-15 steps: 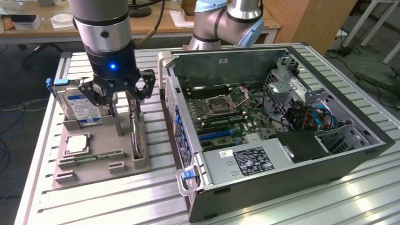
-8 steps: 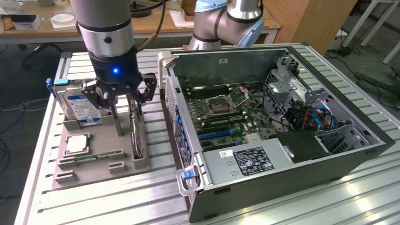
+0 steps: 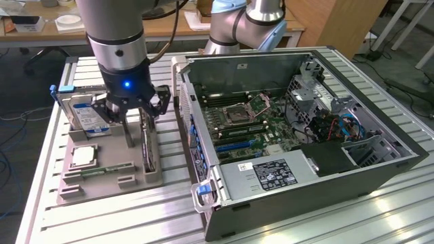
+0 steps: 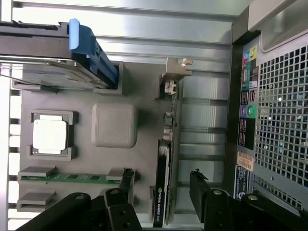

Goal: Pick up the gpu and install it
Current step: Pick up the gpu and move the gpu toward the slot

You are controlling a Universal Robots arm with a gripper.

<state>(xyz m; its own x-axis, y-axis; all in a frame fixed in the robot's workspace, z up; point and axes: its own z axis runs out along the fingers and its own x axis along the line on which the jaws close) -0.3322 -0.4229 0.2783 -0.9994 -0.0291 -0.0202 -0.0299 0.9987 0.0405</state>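
Observation:
The gpu (image 3: 146, 148) stands on its long edge in a slot of the grey parts tray (image 3: 101, 187). In the wrist view the gpu (image 4: 165, 163) appears edge-on, dark cooler on one face, silver bracket (image 4: 174, 77) at its far end. My gripper (image 3: 135, 113) hangs just above the card, open. In the wrist view the gripper (image 4: 162, 185) straddles the card, one fingertip (image 4: 126, 179) on each side, both apart from it. The open computer case (image 3: 298, 127) lies beside the tray at the exterior view's right, motherboard (image 3: 251, 122) exposed.
The tray (image 4: 142, 96) also holds a hard drive (image 3: 87, 114) standing in a blue-handled frame (image 4: 86, 45), a processor (image 4: 49, 135) and a memory stick (image 4: 67, 177). The case's rear panel (image 4: 276, 110) sits close beside the gpu. A second arm (image 3: 244, 25) stands behind the case.

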